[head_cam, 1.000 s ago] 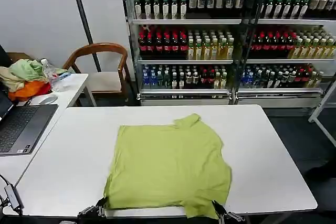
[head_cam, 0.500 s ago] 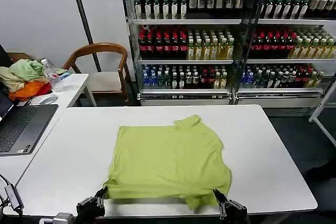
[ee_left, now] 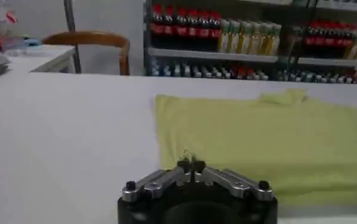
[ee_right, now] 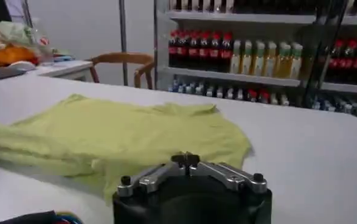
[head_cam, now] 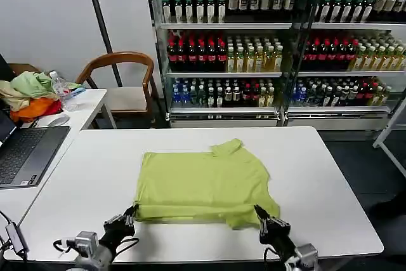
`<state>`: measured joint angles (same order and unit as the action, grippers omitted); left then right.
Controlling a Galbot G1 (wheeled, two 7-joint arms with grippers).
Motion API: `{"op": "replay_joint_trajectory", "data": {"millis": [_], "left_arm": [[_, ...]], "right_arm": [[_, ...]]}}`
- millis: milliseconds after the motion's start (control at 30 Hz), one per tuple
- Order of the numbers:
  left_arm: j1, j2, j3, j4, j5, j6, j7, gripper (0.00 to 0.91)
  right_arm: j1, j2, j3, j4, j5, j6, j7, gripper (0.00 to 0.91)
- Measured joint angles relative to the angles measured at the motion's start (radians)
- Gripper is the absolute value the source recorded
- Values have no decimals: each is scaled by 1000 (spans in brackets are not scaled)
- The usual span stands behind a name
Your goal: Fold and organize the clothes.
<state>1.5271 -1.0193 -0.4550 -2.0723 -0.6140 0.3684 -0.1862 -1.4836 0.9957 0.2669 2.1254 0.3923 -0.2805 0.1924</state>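
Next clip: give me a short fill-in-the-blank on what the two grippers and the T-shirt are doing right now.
1. The left gripper is shut on the near ____ corner of the lime T-shirt.
2. The right gripper is ____ on the shirt's other near corner.
3. The shirt's near side is lifted and doubled toward the ____ edge of the white table.
4. A ____ lies open on the side desk at the robot's left.

Missing words: left; shut; far; laptop
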Motion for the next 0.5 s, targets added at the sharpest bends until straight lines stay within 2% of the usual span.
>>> {"op": "replay_joint_trajectory", "data": {"millis": [500], "left_arm": [[-172, 15, 74, 162, -18, -29, 42, 40]], "right_arm": [[148, 27, -42, -135, -4, -13, -4, 0]]}}
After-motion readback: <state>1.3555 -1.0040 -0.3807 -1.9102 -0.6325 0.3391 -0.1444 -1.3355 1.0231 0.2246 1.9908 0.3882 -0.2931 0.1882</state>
